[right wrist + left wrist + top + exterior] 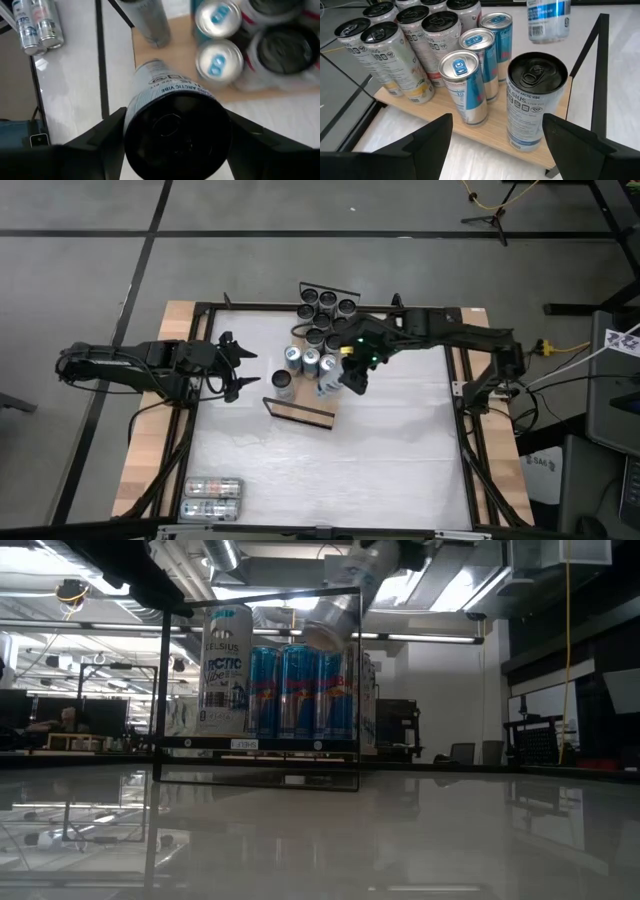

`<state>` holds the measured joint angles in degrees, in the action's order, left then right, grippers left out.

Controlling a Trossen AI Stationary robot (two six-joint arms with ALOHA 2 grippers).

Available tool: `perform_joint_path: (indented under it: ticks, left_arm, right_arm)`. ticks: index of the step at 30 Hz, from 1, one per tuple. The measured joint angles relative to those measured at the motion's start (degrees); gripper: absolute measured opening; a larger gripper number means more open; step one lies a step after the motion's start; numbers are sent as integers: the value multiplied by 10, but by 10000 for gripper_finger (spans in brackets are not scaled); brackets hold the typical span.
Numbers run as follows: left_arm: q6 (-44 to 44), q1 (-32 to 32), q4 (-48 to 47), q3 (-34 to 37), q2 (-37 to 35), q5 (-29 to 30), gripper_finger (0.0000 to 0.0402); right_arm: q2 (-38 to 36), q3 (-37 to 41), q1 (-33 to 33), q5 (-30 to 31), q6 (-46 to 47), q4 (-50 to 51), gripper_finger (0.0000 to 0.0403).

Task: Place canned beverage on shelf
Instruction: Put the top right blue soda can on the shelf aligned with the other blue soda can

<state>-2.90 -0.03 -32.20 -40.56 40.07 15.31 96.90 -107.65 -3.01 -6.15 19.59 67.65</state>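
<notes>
White tabletop [400,470] – crowded shelf [303,412]; right end effector [352,376] grips a can [172,122], left end effector [243,372] open.

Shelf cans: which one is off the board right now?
The Celsius can gripped by the right gripper, hanging above the shelf; all others but the two lying on the table stand on it.

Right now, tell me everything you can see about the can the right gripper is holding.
The held can is a tall white and blue Celsius Arctic Vibe drink with a black end, metal by its look. The right gripper clamps it between its dark fingers. In the left wrist view it hangs in the air above the shelf, past a matching black-topped can standing there. Only the fingers touch it.
</notes>
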Motion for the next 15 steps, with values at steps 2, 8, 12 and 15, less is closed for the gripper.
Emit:
perform_joint_path:
  ticks: [2, 8, 12, 15]
  left_arm:
    - [0, 0, 0, 0, 0, 0, 302]
    - [0, 0, 0, 0, 0, 0, 302]
    - [0, 0, 0, 0, 0, 0, 302]
    - [0, 0, 0, 0, 0, 0, 302]
  right_arm:
    - [22, -27, 0, -3, -15, -1, 260]
    - [83, -90, 0, -6, -51, 14, 260]
    - [111, -99, 0, -6, -67, 29, 260]
    - [128, -99, 0, -5, -80, 26, 260]
